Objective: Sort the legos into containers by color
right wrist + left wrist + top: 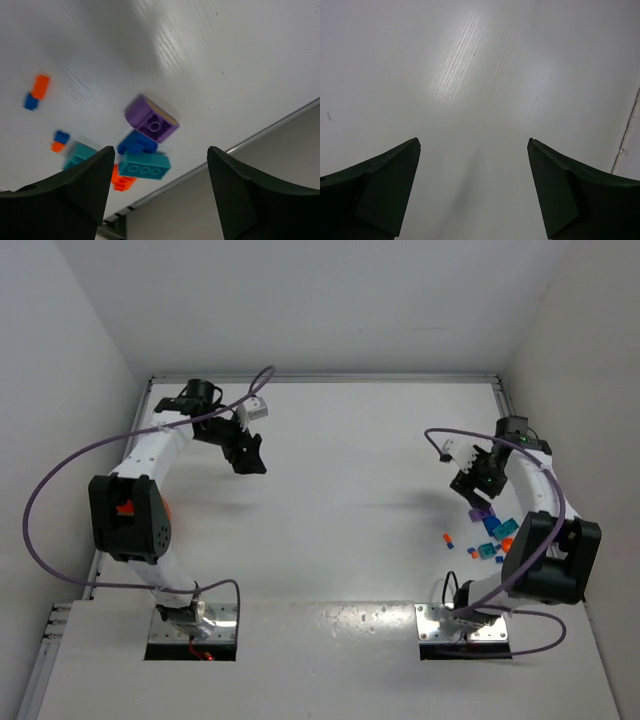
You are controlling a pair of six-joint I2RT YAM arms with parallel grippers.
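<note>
The legos lie in a loose cluster at the right of the table, by the right arm's base. A purple brick [481, 512] [151, 121], a blue one [136, 142], teal ones [490, 530] [144, 165] and orange ones [447, 537] [121, 180] show there. My right gripper [470, 485] [160, 148] hovers just above the cluster's far side, open, nothing between its fingers. My left gripper [245, 455] [473, 141] is open over bare white table at the far left, empty. Of the containers only an orange sliver [164, 510] shows behind the left arm's elbow.
A raised rail [270, 130] borders the table just right of the legos, with the white wall behind it. The same rail [330, 378] runs along the far edge. Purple cables [60, 475] loop out from both arms.
</note>
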